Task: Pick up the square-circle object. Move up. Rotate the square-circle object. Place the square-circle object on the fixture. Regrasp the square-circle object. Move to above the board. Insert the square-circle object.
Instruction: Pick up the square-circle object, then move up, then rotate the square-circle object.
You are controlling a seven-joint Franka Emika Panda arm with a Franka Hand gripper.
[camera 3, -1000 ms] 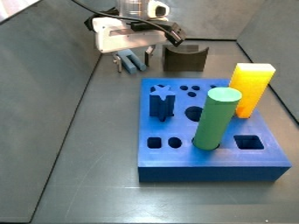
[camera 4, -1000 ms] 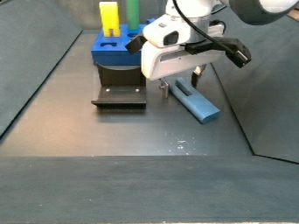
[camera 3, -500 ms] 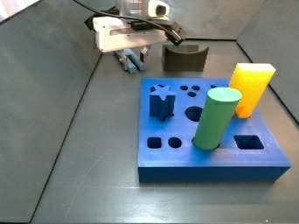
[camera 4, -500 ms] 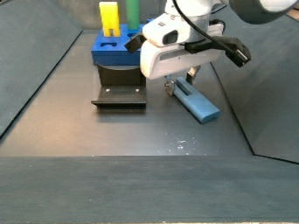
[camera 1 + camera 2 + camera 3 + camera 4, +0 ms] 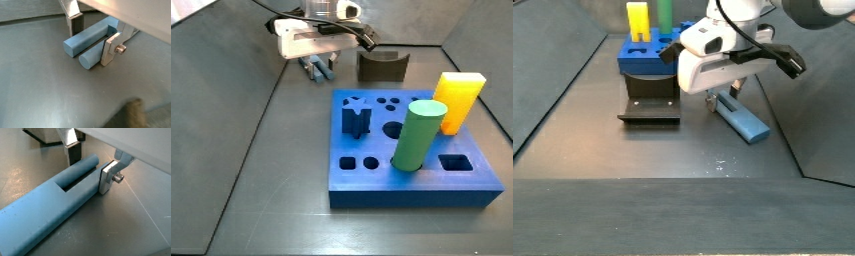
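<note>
tool (image 5: 321,68) low on floor | left of fixture (image 5: 382,66) | board (image 5: 412,160) near

A tall green cylinder (image 5: 420,134) and a yellow block (image 5: 457,100) stand upright; a dark blue star-shaped peg (image 5: 356,120) stands nearby.

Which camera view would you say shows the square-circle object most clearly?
A wrist view: the square-circle object fills the frame, lying between the gripper fingers. A side view shows it partly under the gripper; in another it is barely visible.
</note>
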